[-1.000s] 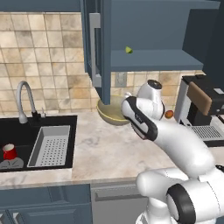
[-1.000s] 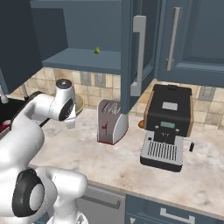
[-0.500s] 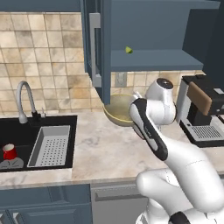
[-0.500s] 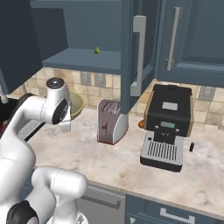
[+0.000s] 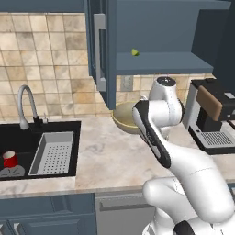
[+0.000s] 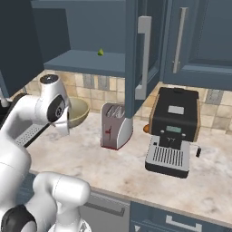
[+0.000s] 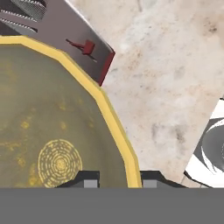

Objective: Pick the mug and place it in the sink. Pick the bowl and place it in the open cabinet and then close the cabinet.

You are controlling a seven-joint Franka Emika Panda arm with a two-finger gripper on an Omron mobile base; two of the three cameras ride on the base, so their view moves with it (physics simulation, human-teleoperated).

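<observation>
Olive-tan and speckled inside, the bowl (image 7: 52, 131) hung in my gripper (image 7: 116, 181): one finger (image 7: 89, 180) sat inside the rim, the other outside, pinching the yellowish wall between them. From the left base view the bowl (image 5: 125, 115) showed past my arm, at the far side of the counter (image 5: 105, 151), below the open cabinet (image 5: 160, 62) and just right of its swung-out door (image 5: 102, 50). Whether it had cleared the counter or was only just above it, I could not tell. In the right base view it (image 6: 77, 111) lay left of the toaster (image 6: 114, 126), and the hand view put the toaster close beside the rim.

The mug (image 5: 10, 159) stood in the sink (image 5: 39, 151), to the left, so that half of the task looked done.

I judged the grip the weak point. A pinch on one edge of a wide bowl lets its weight lever about the fingers, so it could tilt or slip on the way up. The shelf edge and the open door stood close above; a rim caught on either would twist the bowl loose. A small green thing (image 5: 135, 52) sat on the shelf, and a careless placing might knock it. The toaster was near enough to be clipped by a sideways swing.
</observation>
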